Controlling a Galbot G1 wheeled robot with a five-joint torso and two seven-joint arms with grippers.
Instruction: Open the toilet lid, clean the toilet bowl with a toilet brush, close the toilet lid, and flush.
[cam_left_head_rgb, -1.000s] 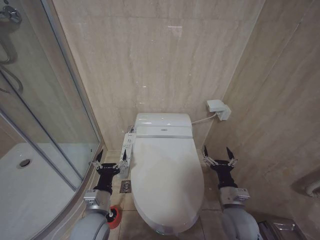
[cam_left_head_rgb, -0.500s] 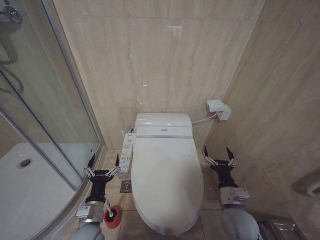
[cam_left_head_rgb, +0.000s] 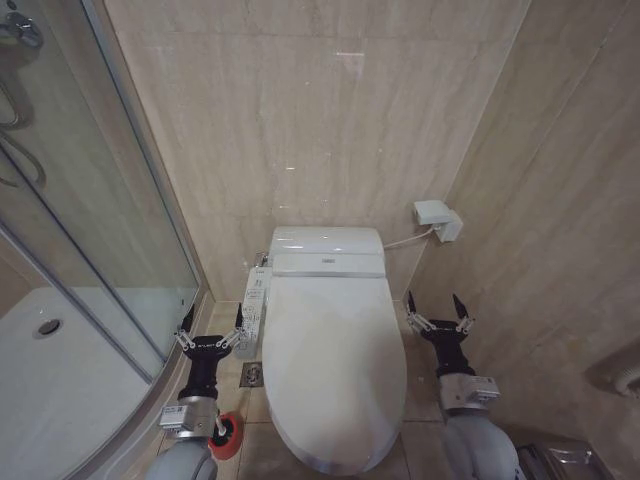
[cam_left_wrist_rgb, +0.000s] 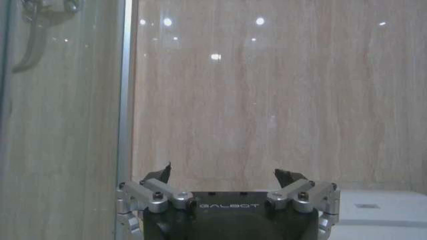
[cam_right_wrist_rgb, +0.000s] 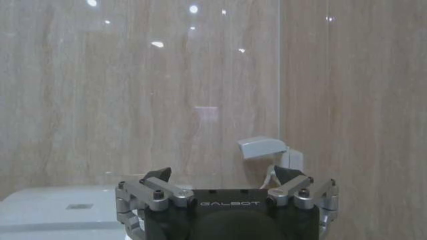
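Observation:
The toilet lid (cam_left_head_rgb: 335, 365) is down, a glossy white oval covering the toilet bowl, which is hidden beneath it. The toilet brush's red cup holder (cam_left_head_rgb: 226, 437) stands on the floor left of the toilet, with a dark top and a short piece of white handle showing. My left gripper (cam_left_head_rgb: 212, 327) is open, held above the floor between the shower glass and the toilet, just ahead of the red holder. My right gripper (cam_left_head_rgb: 434, 310) is open at the toilet's right side, holding nothing. Both wrist views show open fingers (cam_left_wrist_rgb: 159, 174) (cam_right_wrist_rgb: 157, 176) facing the tiled wall.
A long white control panel (cam_left_head_rgb: 254, 305) runs along the toilet's left side. A curved glass shower enclosure (cam_left_head_rgb: 90, 250) stands close on the left. A white wall box (cam_left_head_rgb: 437, 217) with a cable sits right of the tank (cam_left_head_rgb: 326, 248). A floor drain (cam_left_head_rgb: 252, 374) lies beside the toilet.
My left gripper drew back toward me and to the left, uncovering the red holder, then edged slightly forward again. The right arm has stayed still.

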